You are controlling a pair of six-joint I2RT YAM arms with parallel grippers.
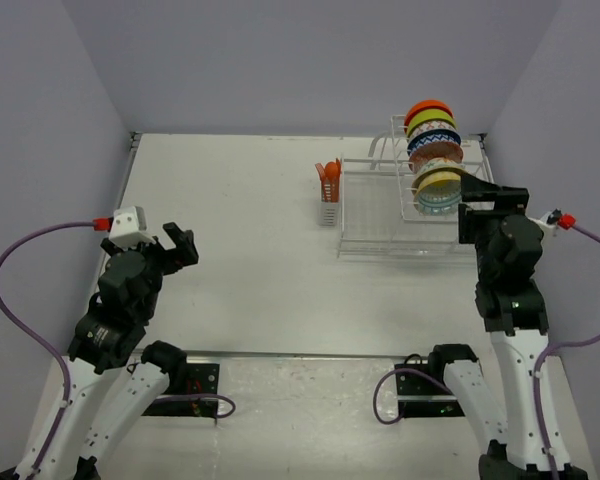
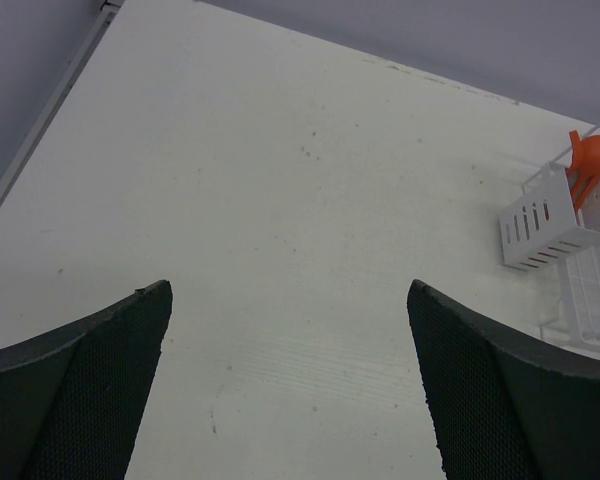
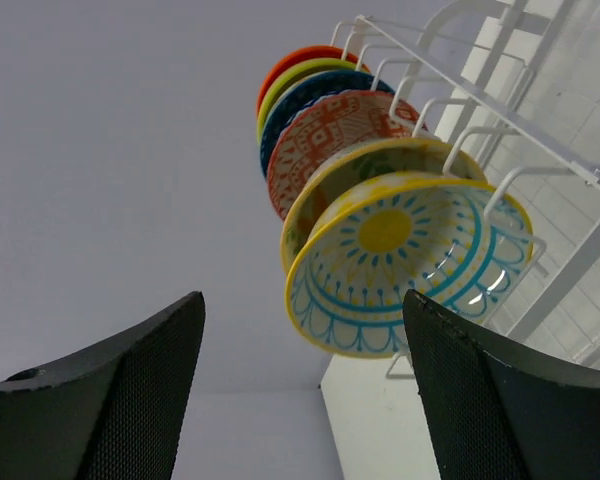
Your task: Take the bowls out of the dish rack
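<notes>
The white wire dish rack (image 1: pixel 380 215) stands at the back right. Several bowls stand on edge in its tall slotted section: orange (image 1: pixel 428 108) at the back, then yellow-green, blue patterned (image 1: pixel 432 135), red-brown, and two yellow-rimmed ones (image 1: pixel 438 195) in front. My right gripper (image 1: pixel 477 195) is open and empty, just right of the front bowl. The right wrist view shows that yellow-rimmed, blue-and-yellow patterned bowl (image 3: pixel 410 260) just beyond my open right gripper (image 3: pixel 302 297), with the red-brown bowl (image 3: pixel 330 135) and the others behind. My left gripper (image 1: pixel 170 245) is open and empty over bare table (image 2: pixel 290 285).
A white utensil holder (image 1: pixel 328 208) with an orange utensil (image 1: pixel 328 178) hangs on the rack's left end; it also shows in the left wrist view (image 2: pixel 540 225). Grey walls enclose the white table (image 1: pixel 240 230) on three sides.
</notes>
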